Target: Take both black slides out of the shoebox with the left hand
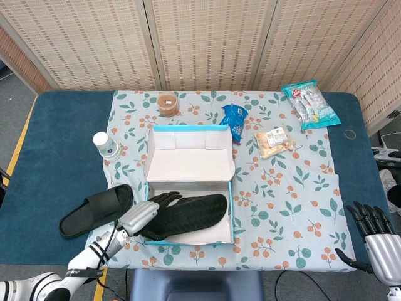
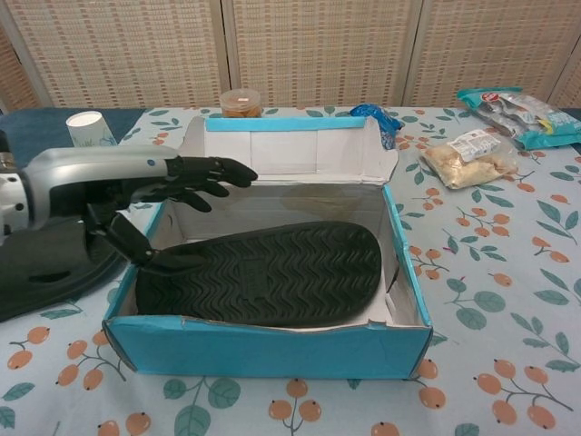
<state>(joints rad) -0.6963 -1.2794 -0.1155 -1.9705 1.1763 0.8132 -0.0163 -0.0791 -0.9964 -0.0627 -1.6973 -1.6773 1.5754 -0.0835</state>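
Note:
One black slide (image 1: 188,215) (image 2: 263,272) lies sole up inside the blue shoebox (image 1: 232,207) (image 2: 272,350). The other black slide (image 1: 94,209) (image 2: 36,272) rests on the table left of the box. My left hand (image 1: 153,210) (image 2: 172,186) hovers over the box's left end, above the heel of the slide inside, with fingers spread and the thumb reaching down toward the sole; it holds nothing. My right hand (image 1: 376,235) sits open at the table's front right corner, far from the box.
The box's open lid (image 1: 188,150) stands behind it. A paper cup stack (image 1: 105,145) is at the left, a brown jar (image 1: 166,103), a blue snack bag (image 1: 234,120) and two clear food packs (image 1: 274,140) (image 1: 309,103) lie behind and to the right.

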